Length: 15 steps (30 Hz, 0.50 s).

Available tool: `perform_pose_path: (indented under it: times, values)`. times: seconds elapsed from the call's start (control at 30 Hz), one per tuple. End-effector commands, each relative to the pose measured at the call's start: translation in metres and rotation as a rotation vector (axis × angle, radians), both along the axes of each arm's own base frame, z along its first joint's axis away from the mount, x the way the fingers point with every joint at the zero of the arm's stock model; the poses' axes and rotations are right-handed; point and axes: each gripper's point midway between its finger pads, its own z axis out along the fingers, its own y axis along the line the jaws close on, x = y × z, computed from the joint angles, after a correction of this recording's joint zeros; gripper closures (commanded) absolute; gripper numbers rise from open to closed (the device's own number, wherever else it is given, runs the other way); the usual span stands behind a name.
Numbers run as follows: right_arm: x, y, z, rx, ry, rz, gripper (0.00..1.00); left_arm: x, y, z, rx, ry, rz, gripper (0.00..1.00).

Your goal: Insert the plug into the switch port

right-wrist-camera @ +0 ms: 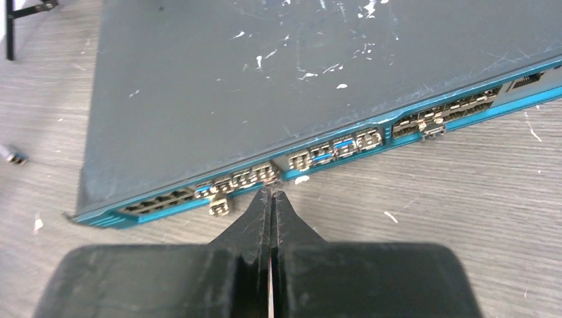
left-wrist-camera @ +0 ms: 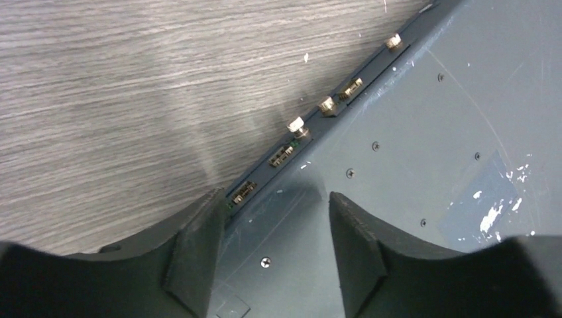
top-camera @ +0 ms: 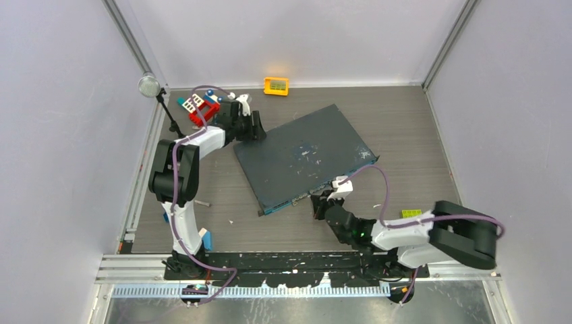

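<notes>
The switch is a flat dark-grey box (top-camera: 303,155) with white scuffs, lying at an angle. Its thin teal front face carries a row of switch ports (right-wrist-camera: 245,177). My right gripper (right-wrist-camera: 272,193) is shut with nothing between its fingers, its tips almost touching that face. A small silvery plug (right-wrist-camera: 219,207) juts out of the port row just left of the tips, and a second one (right-wrist-camera: 432,130) sticks out further right. My left gripper (left-wrist-camera: 275,199) is open over the box's back corner, one finger (left-wrist-camera: 199,245) by the rear edge with its connectors, the other above the top.
A small orange-yellow box (top-camera: 276,86) stands by the back wall. Red and blue toy pieces (top-camera: 201,108) and a round lamp on a stand (top-camera: 149,86) sit at the back left. A small grey piece (right-wrist-camera: 10,154) lies on the table left of the switch.
</notes>
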Motion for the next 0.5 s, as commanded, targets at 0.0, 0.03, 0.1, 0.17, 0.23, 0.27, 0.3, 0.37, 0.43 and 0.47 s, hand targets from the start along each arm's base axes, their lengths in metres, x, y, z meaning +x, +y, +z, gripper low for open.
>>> perform_pose_path:
  times: [0.0,0.03,0.1,0.17,0.23,0.27,0.3,0.37,0.43,0.47]
  values:
    - [-0.021,-0.017,-0.013,-0.084,0.129,0.02,1.0,-0.068,-0.001,-0.041,0.032,0.326,-0.041,0.37]
    - [-0.023,-0.021,-0.01,-0.08,0.136,0.019,1.0,-0.06,0.0,-0.035,0.027,0.298,-0.03,0.34]
    - [-0.028,-0.029,-0.009,-0.084,0.151,0.018,1.0,-0.044,0.006,-0.026,0.022,0.251,0.01,0.31]
    - [-0.032,-0.034,-0.009,-0.071,0.16,0.02,1.0,-0.028,0.015,-0.018,0.017,0.211,0.066,0.3]
    - [-0.035,-0.038,-0.011,-0.066,0.17,0.019,1.0,-0.013,0.023,-0.014,0.012,0.179,0.128,0.31]
    - [-0.036,-0.039,-0.011,-0.062,0.176,0.021,1.0,-0.008,0.027,-0.013,0.015,0.17,0.153,0.31]
    - [-0.037,-0.039,-0.012,-0.059,0.18,0.023,0.99,-0.004,0.03,-0.013,0.021,0.164,0.176,0.31]
    - [-0.04,-0.038,-0.015,-0.06,0.194,0.032,1.0,0.003,0.037,-0.013,0.036,0.153,0.221,0.33]
    - [-0.042,-0.036,-0.018,-0.063,0.208,0.046,1.0,0.009,0.043,-0.012,0.039,0.146,0.256,0.36]
    - [-0.043,-0.034,-0.018,-0.064,0.214,0.054,0.99,0.012,0.045,-0.01,0.032,0.14,0.272,0.38]
